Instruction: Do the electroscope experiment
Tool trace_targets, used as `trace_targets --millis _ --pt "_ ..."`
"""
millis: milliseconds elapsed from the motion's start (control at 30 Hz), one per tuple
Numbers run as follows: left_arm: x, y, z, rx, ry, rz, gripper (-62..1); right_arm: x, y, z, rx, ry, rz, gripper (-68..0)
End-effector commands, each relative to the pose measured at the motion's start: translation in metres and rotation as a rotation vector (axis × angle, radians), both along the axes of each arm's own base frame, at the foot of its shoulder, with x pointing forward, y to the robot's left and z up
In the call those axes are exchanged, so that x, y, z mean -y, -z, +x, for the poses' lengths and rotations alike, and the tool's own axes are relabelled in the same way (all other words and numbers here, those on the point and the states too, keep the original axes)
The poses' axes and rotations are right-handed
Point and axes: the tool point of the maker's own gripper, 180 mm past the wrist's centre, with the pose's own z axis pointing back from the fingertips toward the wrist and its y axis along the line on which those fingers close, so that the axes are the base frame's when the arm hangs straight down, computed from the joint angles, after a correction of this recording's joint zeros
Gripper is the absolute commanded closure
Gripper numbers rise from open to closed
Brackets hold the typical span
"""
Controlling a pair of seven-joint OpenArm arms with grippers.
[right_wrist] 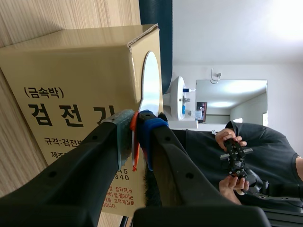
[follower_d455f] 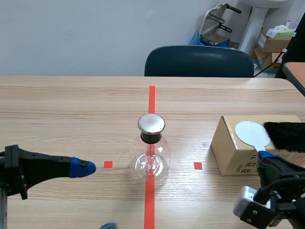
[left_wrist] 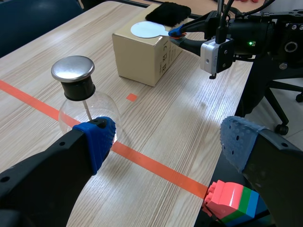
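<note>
The electroscope (follower_d455f: 151,152), a clear glass flask with a black neck and a flat metal cap (follower_d455f: 151,123), stands on the red tape line at the table's middle. My left gripper (follower_d455f: 95,196) is open just left of it; in the left wrist view the flask (left_wrist: 80,109) sits beside one blue pad (left_wrist: 99,137). A white disc paddle (follower_d455f: 251,133) lies on the cardboard box (follower_d455f: 233,148) beside a black fur cloth (follower_d455f: 286,136). My right gripper (right_wrist: 136,137) is shut on the paddle's thin orange handle (right_wrist: 135,158) at the box's near edge, below the disc (right_wrist: 150,80).
A dark chair (follower_d455f: 199,61) stands behind the table's far edge. Coloured toy blocks (left_wrist: 232,201) lie below the table's near edge. A person's hands (right_wrist: 234,156) hold a controller in the background of the right wrist view. Cartons are stacked at the back right.
</note>
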Motion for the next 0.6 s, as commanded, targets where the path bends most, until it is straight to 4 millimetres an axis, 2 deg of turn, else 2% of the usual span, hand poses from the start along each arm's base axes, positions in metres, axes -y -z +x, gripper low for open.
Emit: trace_targets --millis 0,567 --pt "0.0026 -0.0051 0.0008 0.005 0.002 -0.018 -48.2 0.0038 -0.0091 0.0074 0.035 0.002 -0.009 -0.8" --pt "0.0027 -0.0050 0.0012 0.004 -0.001 -0.018 -48.2 0.0056 -0.0089 0.0078 0.035 0.013 -0.011 -0.8"
